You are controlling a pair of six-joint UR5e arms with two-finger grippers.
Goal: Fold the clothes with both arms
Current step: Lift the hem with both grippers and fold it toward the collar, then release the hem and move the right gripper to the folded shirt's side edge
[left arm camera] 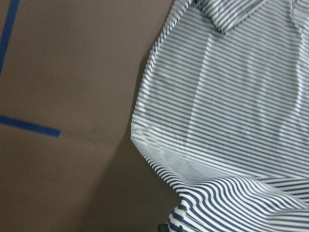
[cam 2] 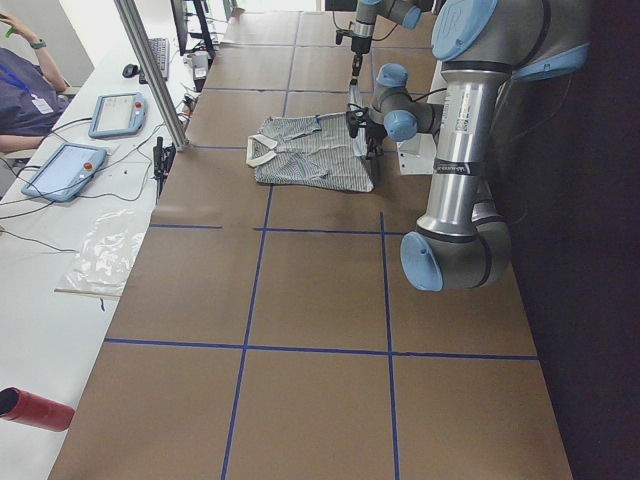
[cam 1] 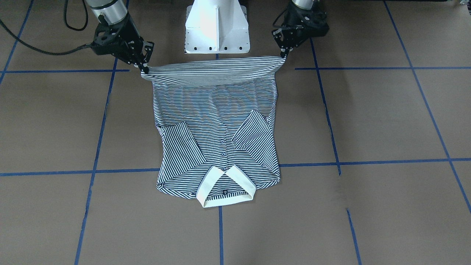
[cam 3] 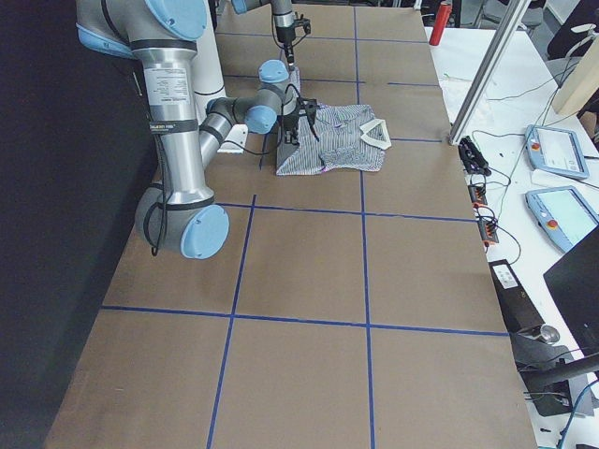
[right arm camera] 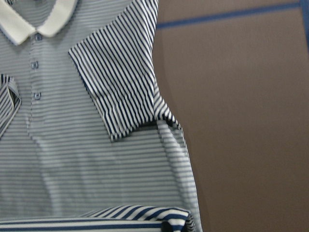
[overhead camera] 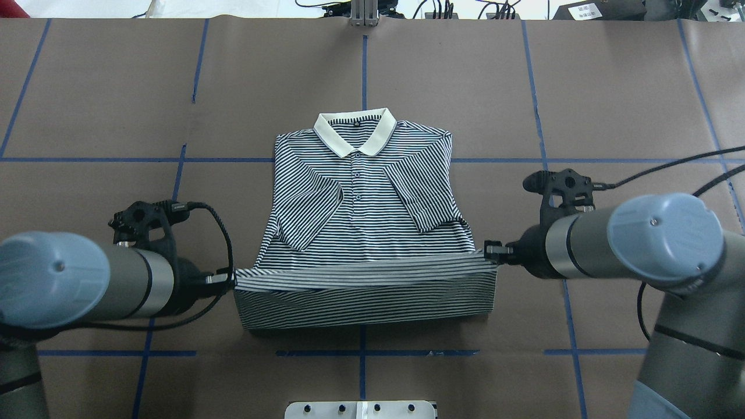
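Navy-and-white striped short-sleeved polo shirt [overhead camera: 361,233], sleeves tucked inward. Hem corners clamped in black left fingers [overhead camera: 217,279] and black right fingers [overhead camera: 493,251], held above the tabletop [overhead camera: 116,105]. Step, judged: bottom-up fold. Next: carry the hem evenly toward the collar.

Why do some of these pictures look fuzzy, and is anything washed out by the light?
Left wrist view: soft focus, the shirt stripes smear, and a dark shadow lies on the table beside it. Right wrist view: soft too, the collar edge blurred. Front-facing view: the white pedestal glares, nearly featureless. Overhead view: crisp.
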